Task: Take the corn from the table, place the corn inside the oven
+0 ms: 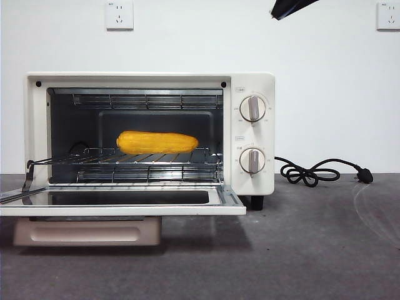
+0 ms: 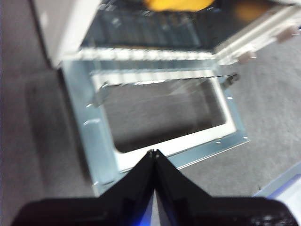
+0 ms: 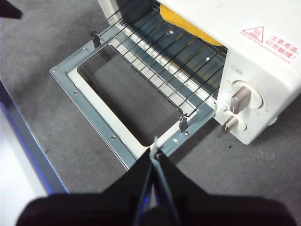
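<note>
Yellow-orange corn: glossy, stiff, likely light and slippery; lies lengthwise on the wire rack inside the oven, mid-cavity. Best gripped across its thick middle. Clear room above it to 12 o'clock; door folded flat toward 6 o'clock. Left gripper and right gripper both hang out beyond the door's outer edge, jaws together, holding nothing.

Dark grey table, oven w/ door down, black cord beside, prob. its own
</note>
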Robot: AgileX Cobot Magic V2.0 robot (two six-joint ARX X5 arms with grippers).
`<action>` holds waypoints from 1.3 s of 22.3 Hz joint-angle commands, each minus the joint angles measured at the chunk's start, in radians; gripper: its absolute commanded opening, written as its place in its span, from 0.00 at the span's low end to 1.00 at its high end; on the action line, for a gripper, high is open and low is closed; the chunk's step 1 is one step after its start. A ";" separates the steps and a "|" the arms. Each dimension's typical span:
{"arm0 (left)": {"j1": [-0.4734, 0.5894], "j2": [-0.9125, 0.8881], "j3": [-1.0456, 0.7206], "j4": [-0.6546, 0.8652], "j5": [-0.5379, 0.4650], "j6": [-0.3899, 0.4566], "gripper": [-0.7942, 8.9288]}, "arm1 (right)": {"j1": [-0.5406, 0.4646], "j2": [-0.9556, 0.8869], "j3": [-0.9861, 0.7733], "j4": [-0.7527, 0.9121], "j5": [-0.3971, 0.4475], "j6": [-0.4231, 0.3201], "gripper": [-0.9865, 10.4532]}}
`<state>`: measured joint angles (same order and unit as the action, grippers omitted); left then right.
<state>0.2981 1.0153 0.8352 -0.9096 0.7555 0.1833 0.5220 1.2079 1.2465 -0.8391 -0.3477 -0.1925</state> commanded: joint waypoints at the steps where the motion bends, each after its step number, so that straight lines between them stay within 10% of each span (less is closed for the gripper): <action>1: 0.033 0.046 -0.010 0.023 0.003 0.010 0.07 | -0.001 0.005 0.002 0.001 -0.005 -0.020 0.08; 14: 0.069 0.449 -0.010 0.120 -0.135 -0.004 0.07 | -0.001 0.005 0.002 -0.012 -0.005 -0.021 0.08; 24: 0.019 0.603 -0.010 0.106 -0.116 0.004 0.07 | -0.001 0.005 0.002 -0.018 -0.005 -0.022 0.08; 29: 0.001 0.606 -0.010 0.100 0.051 0.028 0.07 | -0.001 0.005 0.002 -0.021 -0.005 -0.025 0.08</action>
<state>0.3004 1.6157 0.8314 -0.8036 0.7834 0.1917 0.5220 1.2079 1.2465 -0.8616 -0.3481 -0.2092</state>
